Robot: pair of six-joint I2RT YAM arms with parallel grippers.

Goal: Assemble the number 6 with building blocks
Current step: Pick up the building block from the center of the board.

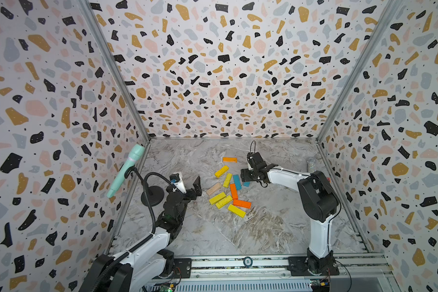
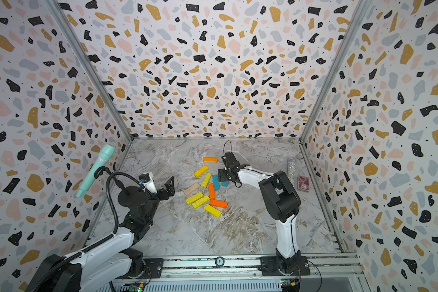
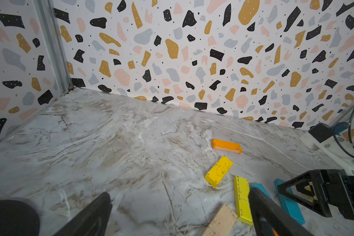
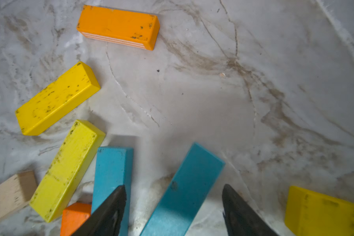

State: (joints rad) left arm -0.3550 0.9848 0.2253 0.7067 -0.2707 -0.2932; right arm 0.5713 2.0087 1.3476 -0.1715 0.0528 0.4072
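Observation:
The building blocks (image 1: 223, 201) lie loose in the middle of the marble table: several yellow, three orange, two teal and one beige (image 1: 213, 188). My right gripper (image 1: 247, 178) hangs low over the cluster's far right side. In the right wrist view its jaws (image 4: 174, 187) stand apart on either side of a slanted teal block (image 4: 184, 190), with a gap on both sides. One finger (image 4: 110, 208) overlaps the second teal block (image 4: 112, 163). My left gripper (image 1: 187, 182) is open to the left of the cluster, holding nothing, and the beige block (image 3: 221, 222) lies near one finger.
A mint microphone (image 1: 127, 169) on a black gooseneck stand (image 1: 152, 196) stands at the left wall beside my left arm. A glittery tube (image 2: 291, 172) and a red patterned box (image 2: 303, 183) sit by the right wall. Patterned walls enclose three sides.

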